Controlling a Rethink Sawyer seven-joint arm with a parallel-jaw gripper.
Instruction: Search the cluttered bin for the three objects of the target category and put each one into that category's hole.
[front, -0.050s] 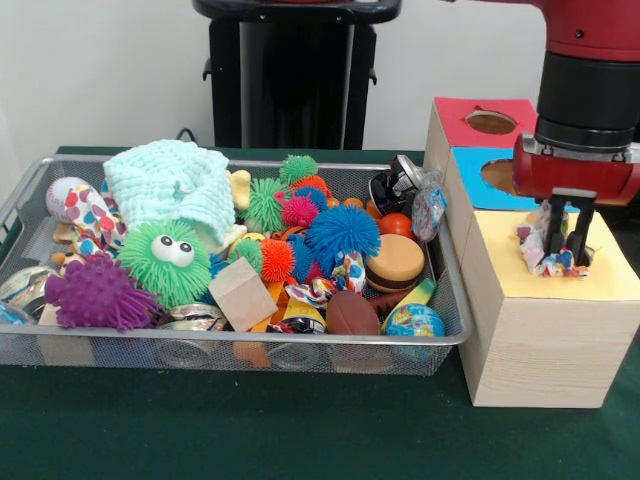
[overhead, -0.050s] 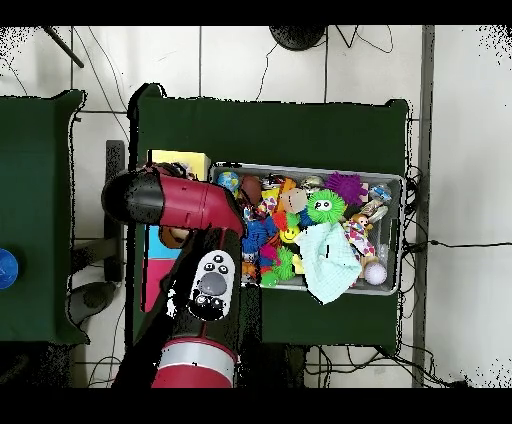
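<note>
Black jaws grasping one patterned cloth scrap above one yellow-topped box.

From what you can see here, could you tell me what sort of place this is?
Probably a robotics lab: a red arm works over a green-clothed table, with a wire bin of toys and a wooden sorting box.

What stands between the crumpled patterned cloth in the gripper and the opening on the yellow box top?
Nothing visible does. The gripper holds the patterned cloth directly on the yellow box top. The cloth itself covers the spot beneath it, so the hole there cannot be seen in the front view.
</note>
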